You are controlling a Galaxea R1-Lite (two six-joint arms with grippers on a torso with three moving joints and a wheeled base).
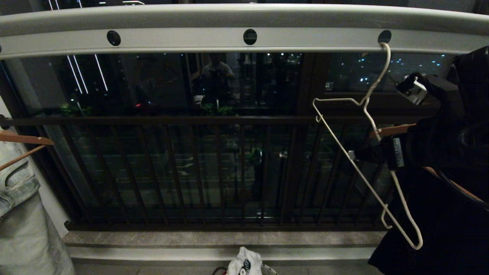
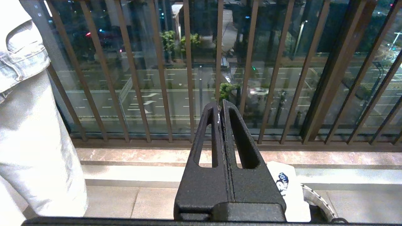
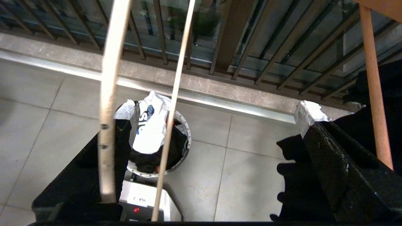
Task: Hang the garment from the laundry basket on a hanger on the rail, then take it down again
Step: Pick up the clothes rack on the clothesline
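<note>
1. Blue letters "SIG", partly folded away, on the white garment in the laundry basket.
2. A small label on the white box below the basket, too small to read surely.

Head view: laundry basket cut off at bottom edge, garment only partly visible. Hanger lower arm partly hidden behind right arm.
</note>
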